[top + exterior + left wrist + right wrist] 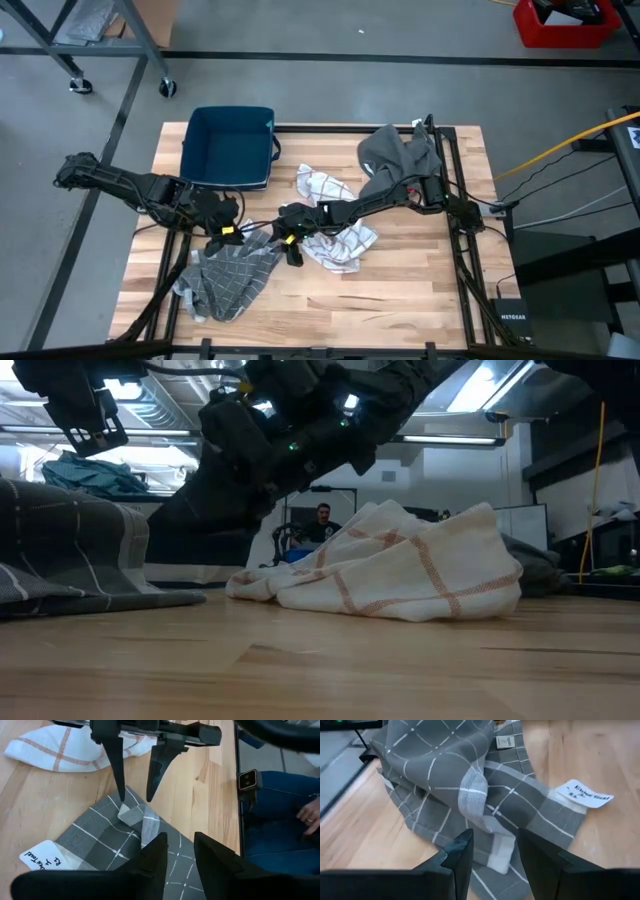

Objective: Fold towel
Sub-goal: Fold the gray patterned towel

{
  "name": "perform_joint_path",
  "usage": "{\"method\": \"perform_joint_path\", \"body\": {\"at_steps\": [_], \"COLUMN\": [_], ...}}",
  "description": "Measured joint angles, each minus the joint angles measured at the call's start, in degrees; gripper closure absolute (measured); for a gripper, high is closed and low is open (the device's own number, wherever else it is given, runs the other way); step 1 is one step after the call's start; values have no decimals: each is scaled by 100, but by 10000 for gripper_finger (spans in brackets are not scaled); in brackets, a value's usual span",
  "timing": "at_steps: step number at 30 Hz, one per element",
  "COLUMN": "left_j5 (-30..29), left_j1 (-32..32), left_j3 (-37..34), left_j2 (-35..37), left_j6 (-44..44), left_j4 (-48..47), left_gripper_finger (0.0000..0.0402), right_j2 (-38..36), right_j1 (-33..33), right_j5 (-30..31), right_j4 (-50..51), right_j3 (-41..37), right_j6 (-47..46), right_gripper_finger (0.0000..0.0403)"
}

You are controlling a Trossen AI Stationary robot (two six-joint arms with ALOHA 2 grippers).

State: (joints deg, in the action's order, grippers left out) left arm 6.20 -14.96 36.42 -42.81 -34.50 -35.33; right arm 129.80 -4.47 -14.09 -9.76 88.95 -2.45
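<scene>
A wooden table (400, 290) seen from above, described left to right, with places given relative to the grey checked towel (232, 278). This towel lies crumpled near the table's front left. The left gripper (226, 231) hovers just above the towel's upper edge, fingers spread apart, holding nothing. Behind the towel sits a dark blue bin (231, 147). Just right of the towel, the right gripper (291, 248) also hovers with fingers parted and empty, pointing at the towel's corner. Right of that lies a white towel with red checks (345, 243). Farther right and back, a grey cloth (395, 155) is heaped.
</scene>
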Motion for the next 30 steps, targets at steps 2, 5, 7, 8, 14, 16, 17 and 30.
{"method": "perform_joint_path", "body": {"at_steps": [2, 5, 7, 8, 14, 16, 17, 30], "left_j5": [-1, -2, -2, -4, -6, -5, -5, -7], "left_j1": [0, 0, 0, 0, 0, 0, 0, 10], "left_j3": [-2, -2, -2, -2, -2, -2, -2, -4], "left_j2": [0, 0, 0, 0, 0, 0, 0, 0], "left_j6": [0, -3, -6, -2, -20, -20, -20, -110], "left_j4": [14, 22, 23, 22, 31, 42, 42, 57], "left_gripper_finger": [314, 314, 314, 314, 314, 314, 314, 314], "right_j2": [3, 4, 4, 4, 4, 24, 58, 515], "right_j1": [0, 0, 0, 0, 2, 2, 2, -5], "right_j5": [6, 7, 13, 70, 296, 295, 295, 243], "right_j4": [0, -2, -4, -13, 29, 85, 17, -428], "right_j3": [0, 0, 2, 0, 0, 0, 0, 75], "right_j6": [156, 327, 416, 452, 412, 290, 275, -213], "right_gripper_finger": [244, 244, 244, 244, 244, 244, 244, 244]}}
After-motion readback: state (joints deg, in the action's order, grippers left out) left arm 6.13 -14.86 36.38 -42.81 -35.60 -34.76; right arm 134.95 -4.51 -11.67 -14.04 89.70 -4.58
